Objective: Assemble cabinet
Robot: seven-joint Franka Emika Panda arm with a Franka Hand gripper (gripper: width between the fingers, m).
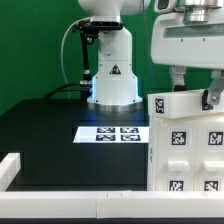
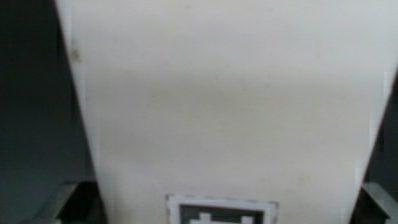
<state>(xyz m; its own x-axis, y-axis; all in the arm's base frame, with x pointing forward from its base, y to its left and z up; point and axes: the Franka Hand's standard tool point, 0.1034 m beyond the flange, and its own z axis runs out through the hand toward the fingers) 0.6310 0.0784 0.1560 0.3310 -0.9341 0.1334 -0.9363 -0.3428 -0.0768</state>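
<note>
The cabinet (image 1: pixel 186 145) is a white box with several black-and-white tags on its front, at the exterior view's right, with its top edge slightly tilted. My gripper (image 1: pixel 195 90) comes down from above and straddles the cabinet's top, one finger on each side, shut on it. In the wrist view the cabinet's white panel (image 2: pixel 214 100) fills the picture, with one tag (image 2: pixel 222 212) near the jaws. The dark fingers (image 2: pixel 64 205) show only at the panel's two sides. The cabinet's base is out of view.
The marker board (image 1: pixel 110 133) lies flat on the black table (image 1: pixel 50 125) mid-scene. The robot's white base (image 1: pixel 112 70) stands behind it. A low white rail (image 1: pixel 70 198) runs along the table's front, with a white block (image 1: pixel 8 168) at the left.
</note>
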